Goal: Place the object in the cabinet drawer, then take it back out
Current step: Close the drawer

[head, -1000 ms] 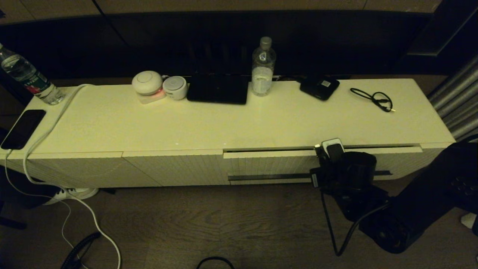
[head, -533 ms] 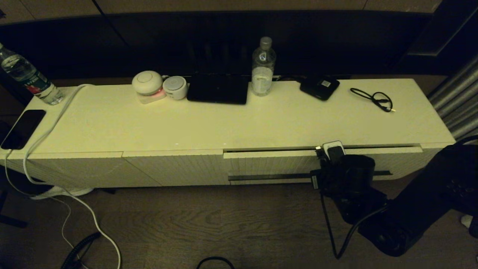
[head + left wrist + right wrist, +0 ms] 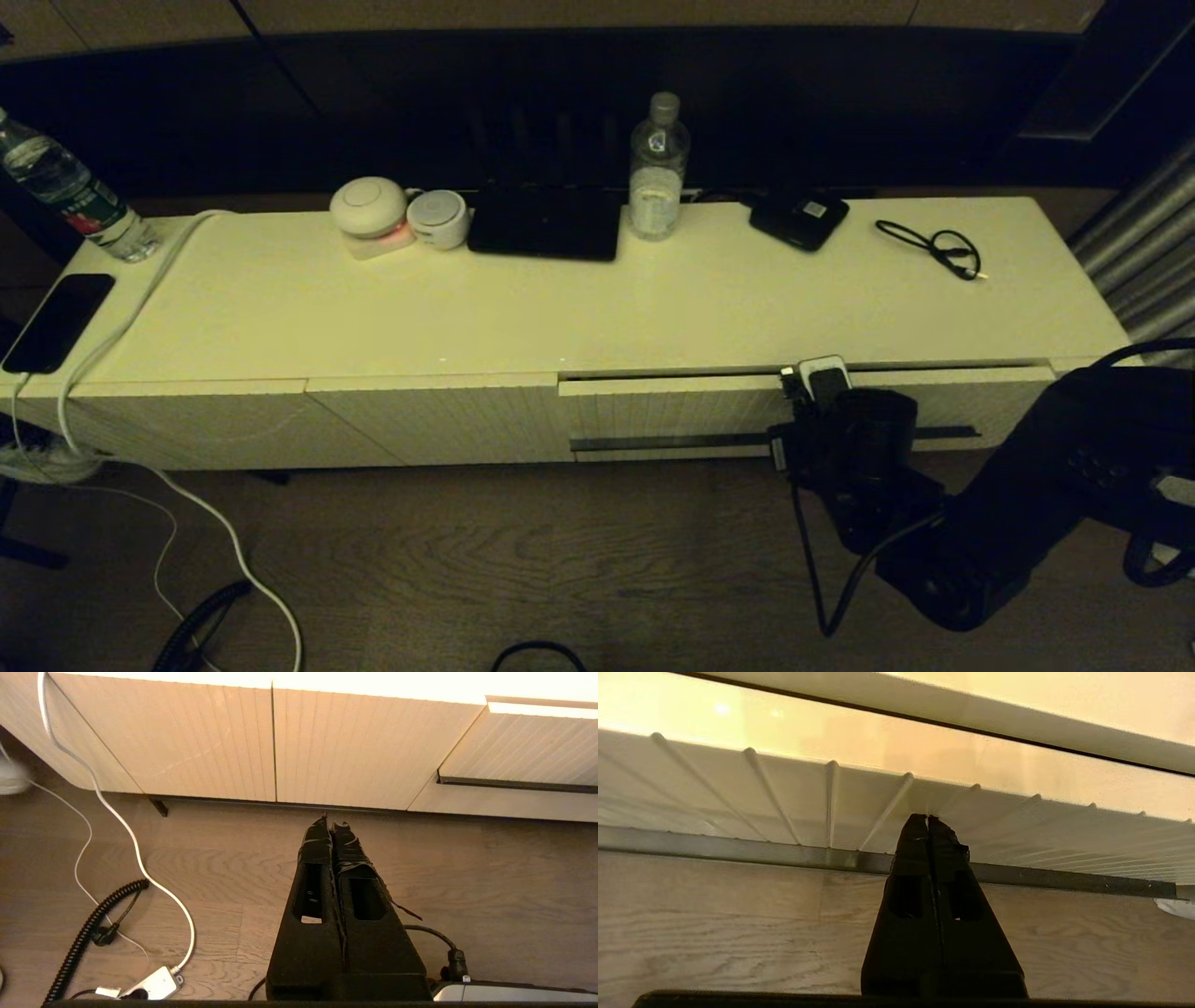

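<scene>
The cabinet drawer (image 3: 672, 411) is the ribbed cream front at the right of the cabinet, with a dark handle slot (image 3: 672, 441). A thin dark gap runs along the drawer's top edge. My right gripper (image 3: 928, 819) is shut and empty. Its tips rest against the ribbed drawer front (image 3: 738, 793), just above the slot (image 3: 738, 847). In the head view the right wrist (image 3: 845, 439) covers the fingers. A black laptop-wide object (image 3: 544, 224), apparently a router, lies at the back of the cabinet top. My left gripper (image 3: 331, 823) is shut and empty. It hangs over the floor before the slotless panels.
On the cabinet top (image 3: 560, 308) stand a water bottle (image 3: 658, 168), two round white devices (image 3: 392, 217), a small black box (image 3: 799, 217), a looped black cable (image 3: 938, 247), a phone (image 3: 56, 322) and another bottle (image 3: 70, 191). White cables (image 3: 135, 844) trail on the wooden floor.
My right wrist has shifted slightly left and closer to the drawer front. A white shape on the floor at the left has slid further left. The drawer looks unchanged.
</scene>
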